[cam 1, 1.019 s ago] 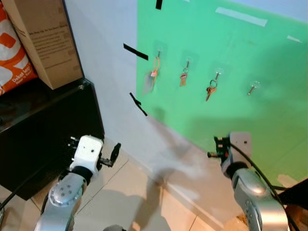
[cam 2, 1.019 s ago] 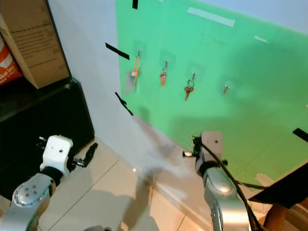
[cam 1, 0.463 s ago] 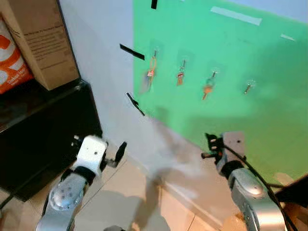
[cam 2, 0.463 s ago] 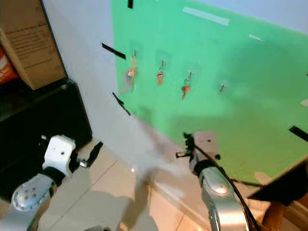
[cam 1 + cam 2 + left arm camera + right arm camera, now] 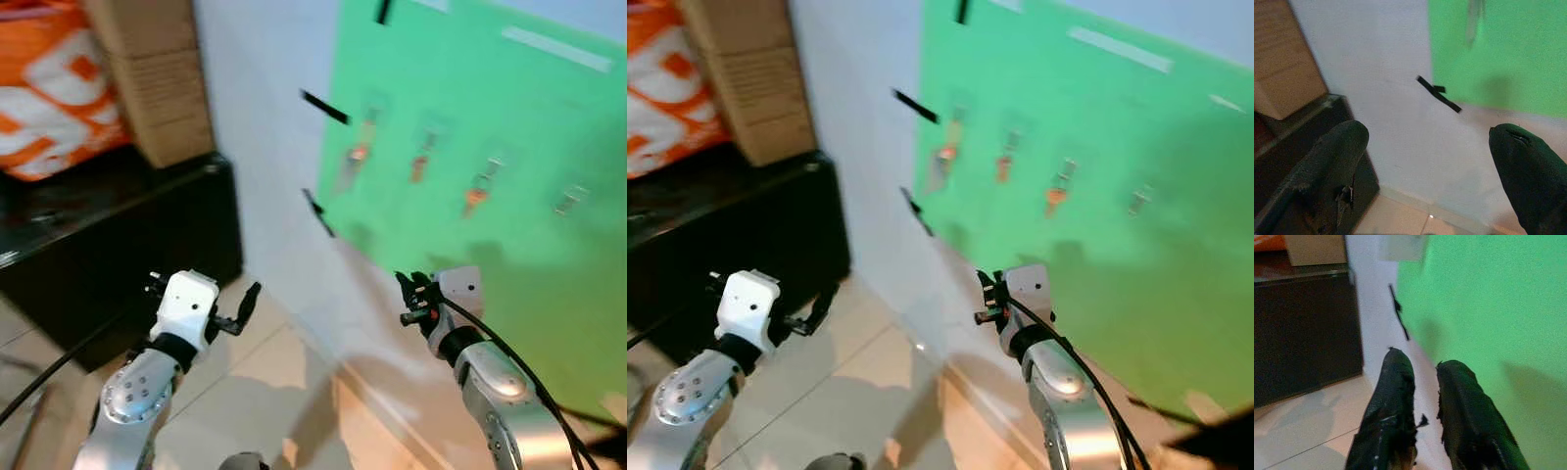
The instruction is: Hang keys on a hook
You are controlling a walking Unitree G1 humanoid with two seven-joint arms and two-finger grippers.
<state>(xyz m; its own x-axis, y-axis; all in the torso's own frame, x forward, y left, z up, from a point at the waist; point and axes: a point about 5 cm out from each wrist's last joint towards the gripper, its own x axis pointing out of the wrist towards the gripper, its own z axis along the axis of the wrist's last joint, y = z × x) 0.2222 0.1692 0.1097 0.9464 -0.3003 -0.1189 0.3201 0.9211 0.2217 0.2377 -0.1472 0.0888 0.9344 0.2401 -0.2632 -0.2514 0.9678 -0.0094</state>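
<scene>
Three sets of keys are hanging in a row on small hooks along the green panel [image 5: 509, 235], each dangling straight down and blurred. The leftmost keys [image 5: 358, 157] are showing an orange bit above a pale tag. The middle keys [image 5: 419, 166] and the next keys [image 5: 475, 194] are looking coppery. A fourth hook [image 5: 571, 200] is sitting bare at the row's right end.

Head eyes: I look down, blurred, at the green board [image 5: 470, 147].
Wrists: both face its wall [image 5: 1376, 73], low.
Shared: black tape [image 5: 1439, 94].
</scene>
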